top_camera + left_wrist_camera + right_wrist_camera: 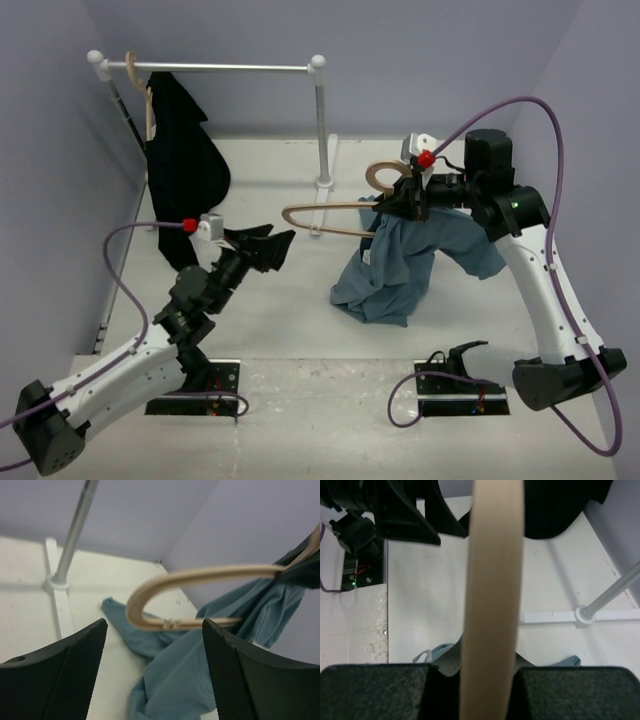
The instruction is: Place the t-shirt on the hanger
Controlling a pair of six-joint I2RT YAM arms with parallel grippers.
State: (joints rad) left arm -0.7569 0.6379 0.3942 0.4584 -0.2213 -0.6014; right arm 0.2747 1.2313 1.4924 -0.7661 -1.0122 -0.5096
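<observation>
T-shirt drapes from the hanger down onto the white bench, the right hand grasping the hanger. Left hand is released, nearby. Lavender walls enclose a rail carrying a black garment.

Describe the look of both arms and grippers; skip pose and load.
The left arm and right arm have white links, black joints and black bases. A purple cable loops along each. Each wrist carries a white camera block with a red knob. The left gripper and right gripper are black, with finely textured pads.
</observation>
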